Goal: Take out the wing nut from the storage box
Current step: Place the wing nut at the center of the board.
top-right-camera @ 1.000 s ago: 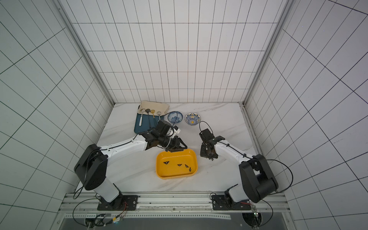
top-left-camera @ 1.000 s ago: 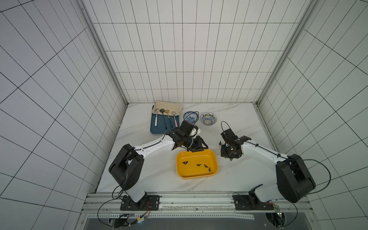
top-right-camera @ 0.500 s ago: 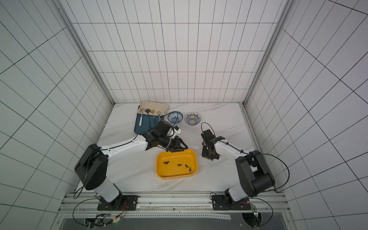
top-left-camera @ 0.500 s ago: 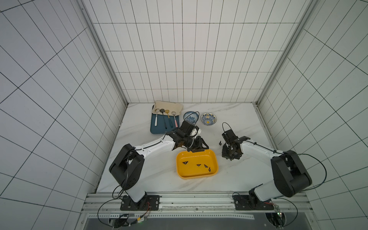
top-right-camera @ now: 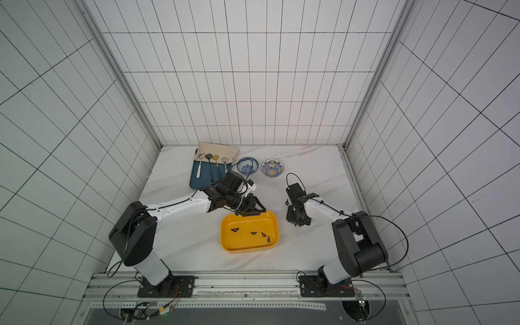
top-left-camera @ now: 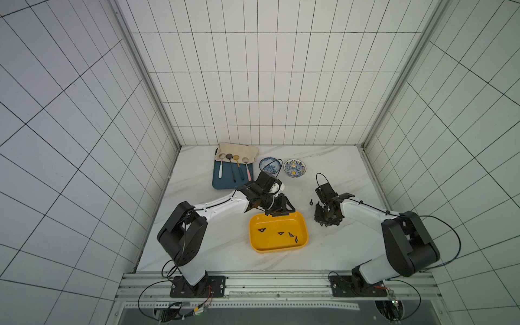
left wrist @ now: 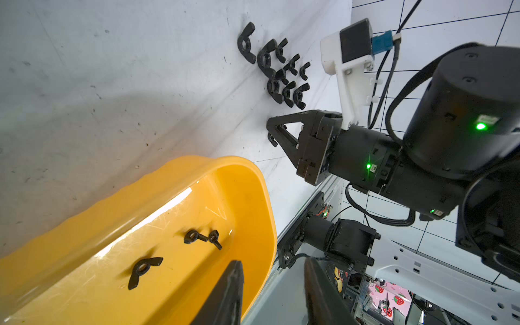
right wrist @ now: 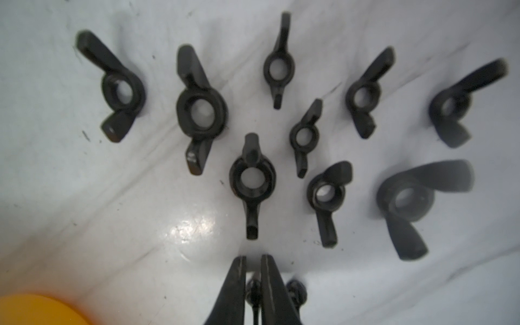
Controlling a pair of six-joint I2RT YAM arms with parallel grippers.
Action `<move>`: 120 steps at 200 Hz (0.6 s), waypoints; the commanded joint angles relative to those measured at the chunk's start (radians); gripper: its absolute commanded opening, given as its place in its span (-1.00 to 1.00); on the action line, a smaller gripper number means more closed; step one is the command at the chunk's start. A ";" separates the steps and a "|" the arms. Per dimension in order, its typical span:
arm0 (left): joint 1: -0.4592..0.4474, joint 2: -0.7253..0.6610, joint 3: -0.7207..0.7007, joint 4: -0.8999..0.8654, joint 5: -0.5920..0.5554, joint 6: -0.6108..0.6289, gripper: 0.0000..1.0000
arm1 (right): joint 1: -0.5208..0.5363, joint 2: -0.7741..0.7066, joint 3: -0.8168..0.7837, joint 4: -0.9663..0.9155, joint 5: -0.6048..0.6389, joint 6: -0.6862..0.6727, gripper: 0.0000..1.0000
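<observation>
**Storage box** [top-left-camera: 270, 245]: yellow, on the counter [top-left-camera: 213, 253], between the two arms. Four boxed wing nuts [top-left-camera: 280, 233] lie loose on its floor in both top views. The left wrist view shows three of them.

**Left fingers** [left wrist: 229, 295]: spread, at the box's far rim. Both fingers hover well above the box. They do not touch the rim. The nearest boxed nut lies well below the fingers.

**Right fingers** [right wrist: 236, 287]: nearly together, tips down close to the counter, beside the box and apart from it.
- A small wing nut [right wrist: 254, 289] sits in the narrow slit between them. Whether the fingers press on it cannot be told.
- A neighbour nut [right wrist: 295, 292] lies just beside the outer face of one finger.
- Ahead of the fingertips, nine wing nuts [right wrist: 251, 180] of mixed sizes lie on the counter, set apart from one another.

In both top views a single wing nut [top-left-camera: 311, 202] shows on the counter beside the right wrist, on the side facing the left arm.
</observation>
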State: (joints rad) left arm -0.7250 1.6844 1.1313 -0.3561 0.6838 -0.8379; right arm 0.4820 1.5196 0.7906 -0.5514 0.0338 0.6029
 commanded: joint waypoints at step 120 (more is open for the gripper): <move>0.130 -0.086 -0.005 -0.074 0.005 0.077 -0.21 | -0.014 -0.235 0.090 -0.177 0.044 -0.047 -0.51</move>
State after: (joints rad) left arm -0.6395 1.6550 1.1435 -0.4160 0.6827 -0.7918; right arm 0.4770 1.3056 0.8371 -0.6796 0.0559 0.5697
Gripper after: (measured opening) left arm 0.394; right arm 0.243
